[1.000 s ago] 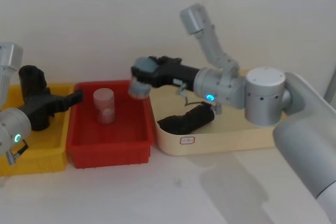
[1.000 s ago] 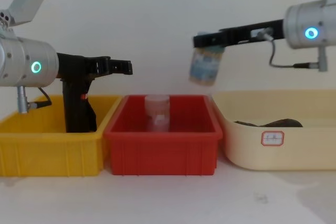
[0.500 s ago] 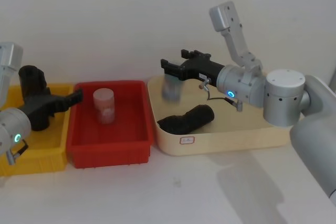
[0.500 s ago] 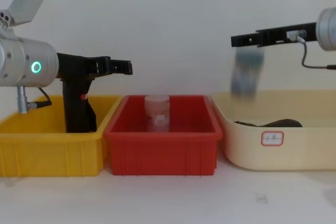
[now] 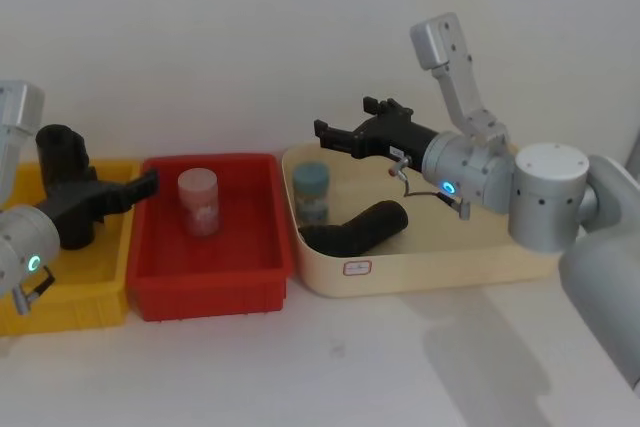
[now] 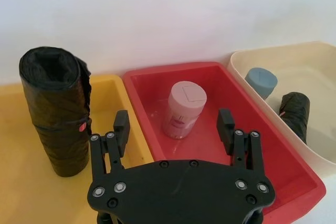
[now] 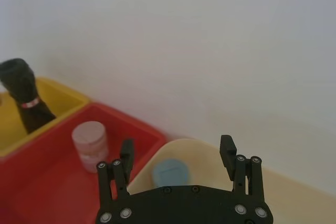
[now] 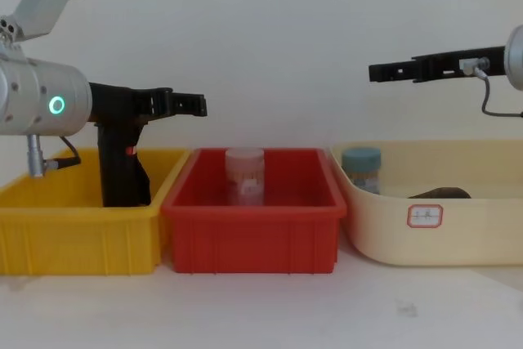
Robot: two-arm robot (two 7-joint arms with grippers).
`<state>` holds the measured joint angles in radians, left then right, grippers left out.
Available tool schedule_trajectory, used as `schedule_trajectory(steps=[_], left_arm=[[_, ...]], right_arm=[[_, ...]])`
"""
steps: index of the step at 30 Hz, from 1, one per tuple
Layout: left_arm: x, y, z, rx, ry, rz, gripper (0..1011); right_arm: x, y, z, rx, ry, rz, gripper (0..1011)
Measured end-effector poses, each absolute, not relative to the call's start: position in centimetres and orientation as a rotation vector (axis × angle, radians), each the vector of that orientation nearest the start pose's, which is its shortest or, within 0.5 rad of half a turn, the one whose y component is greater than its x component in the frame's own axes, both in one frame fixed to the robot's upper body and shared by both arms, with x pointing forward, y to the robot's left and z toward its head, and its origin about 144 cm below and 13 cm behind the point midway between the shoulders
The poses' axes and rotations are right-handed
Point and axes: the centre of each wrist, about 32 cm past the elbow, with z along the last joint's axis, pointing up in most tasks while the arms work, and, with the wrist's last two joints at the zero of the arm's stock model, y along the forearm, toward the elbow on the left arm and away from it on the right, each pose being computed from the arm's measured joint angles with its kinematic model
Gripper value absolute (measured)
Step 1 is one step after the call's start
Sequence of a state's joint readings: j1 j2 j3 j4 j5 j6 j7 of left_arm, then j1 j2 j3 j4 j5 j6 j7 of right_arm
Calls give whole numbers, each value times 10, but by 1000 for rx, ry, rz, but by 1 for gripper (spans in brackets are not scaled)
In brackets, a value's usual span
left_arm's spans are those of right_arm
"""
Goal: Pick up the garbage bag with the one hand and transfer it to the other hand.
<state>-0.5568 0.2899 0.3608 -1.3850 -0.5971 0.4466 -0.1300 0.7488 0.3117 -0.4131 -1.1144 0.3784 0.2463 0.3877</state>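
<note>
The garbage bag [image 5: 58, 152] [image 8: 119, 171] [image 6: 55, 109] is a tall black roll standing upright at the back of the yellow bin [image 5: 70, 305]. My left gripper [image 5: 150, 184] [image 8: 196, 105] [image 6: 173, 124] hovers open just beside it, its fingers reaching toward the red bin. The roll is outside the fingers, and nothing is between them. My right gripper [image 5: 345, 117] [image 8: 377, 71] [image 7: 176, 148] is open and empty above the left end of the cream tray [image 5: 430, 269]. It hangs over a blue-lidded jar [image 5: 311, 192] [image 8: 361, 169].
A pale pink jar [image 5: 198, 202] [image 8: 245, 175] stands in the red bin [image 5: 215, 285] between the yellow bin and the cream tray. A second black roll [image 5: 360, 227] [image 6: 294, 109] lies on its side in the cream tray beside the blue-lidded jar. A white wall rises close behind the bins.
My right gripper carried the blue-lidded jar from over the red bin to the cream tray and let go. The jar now stands there. The left arm has not moved.
</note>
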Motion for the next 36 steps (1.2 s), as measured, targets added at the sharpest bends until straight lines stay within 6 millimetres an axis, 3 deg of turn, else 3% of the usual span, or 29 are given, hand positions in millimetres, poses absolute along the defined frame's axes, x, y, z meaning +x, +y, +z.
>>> schedule_trajectory(steps=[21, 36], left_arm=[[599, 212, 1270, -9, 190, 966, 1001], [604, 209, 1268, -25, 181, 926, 1001]], right_arm=[[562, -246, 1256, -54, -87, -800, 1000], [537, -242, 1247, -50, -113, -718, 1000]])
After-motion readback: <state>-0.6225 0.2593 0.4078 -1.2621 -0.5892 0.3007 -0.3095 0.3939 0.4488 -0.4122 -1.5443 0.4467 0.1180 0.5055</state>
